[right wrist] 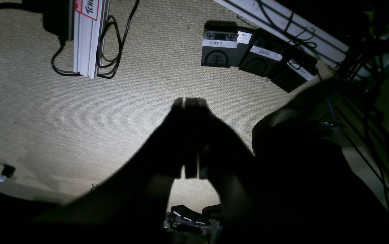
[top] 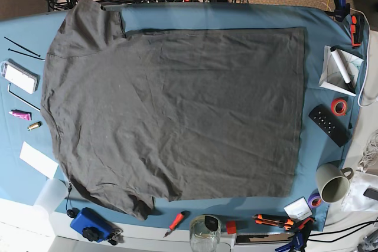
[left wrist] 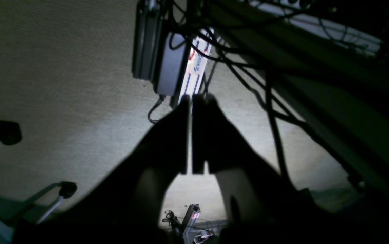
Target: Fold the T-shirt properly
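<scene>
The surface [top: 177, 16] wears a blue cloth, and a large charcoal-grey, wrinkled cotton T-shirt [top: 177, 116] lies spread flat across most of it, both sleeves at the base view's left end and the straight hem at its right. No jaws show above the surface, so places cannot be given from them.

Along the left edge lie a white rectangular case [top: 19, 77], black cable ties [top: 20, 46], a small pink tube [top: 19, 114] and a white paper slip [top: 39, 159].

At the right sit a black remote control [top: 329, 124], a red tape roll [top: 339, 107] and a grey-green mug [top: 333, 182].

Along the near edge are a red-handled screwdriver [top: 175, 222], a glass jar [top: 204, 232] and a blue boxy device [top: 90, 223].
</scene>
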You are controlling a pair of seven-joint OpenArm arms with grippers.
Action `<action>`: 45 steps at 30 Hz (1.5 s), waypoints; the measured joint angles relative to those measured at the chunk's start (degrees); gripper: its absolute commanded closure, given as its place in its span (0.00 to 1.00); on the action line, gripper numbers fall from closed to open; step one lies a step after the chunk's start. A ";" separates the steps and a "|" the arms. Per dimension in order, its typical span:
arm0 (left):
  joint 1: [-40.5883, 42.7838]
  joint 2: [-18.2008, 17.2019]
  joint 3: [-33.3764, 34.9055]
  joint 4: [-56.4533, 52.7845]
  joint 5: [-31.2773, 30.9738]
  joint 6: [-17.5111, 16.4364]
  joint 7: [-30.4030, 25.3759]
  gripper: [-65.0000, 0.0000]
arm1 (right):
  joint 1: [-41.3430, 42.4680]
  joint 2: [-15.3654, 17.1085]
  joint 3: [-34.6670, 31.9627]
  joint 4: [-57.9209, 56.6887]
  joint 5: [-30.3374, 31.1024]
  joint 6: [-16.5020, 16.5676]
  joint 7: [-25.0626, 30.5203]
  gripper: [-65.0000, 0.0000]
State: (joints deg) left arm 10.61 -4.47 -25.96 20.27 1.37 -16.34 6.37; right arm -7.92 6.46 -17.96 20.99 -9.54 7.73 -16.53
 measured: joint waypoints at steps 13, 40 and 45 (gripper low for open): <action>10.45 -1.46 -0.02 13.64 -1.31 0.00 0.37 1.00 | -8.94 7.89 -0.09 14.32 6.40 -4.37 -4.02 1.00; 44.98 -3.02 0.26 66.01 -20.00 -0.02 8.39 1.00 | -50.62 19.12 15.37 83.56 5.07 -19.98 -14.60 1.00; 47.28 -3.02 0.28 73.55 -19.85 0.00 10.43 1.00 | -52.96 19.06 22.47 90.92 9.51 -19.87 -16.31 1.00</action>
State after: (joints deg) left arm 57.89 -7.49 -25.67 93.82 -18.48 -16.34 16.80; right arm -60.88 25.52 4.51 111.92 -0.03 -12.14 -32.84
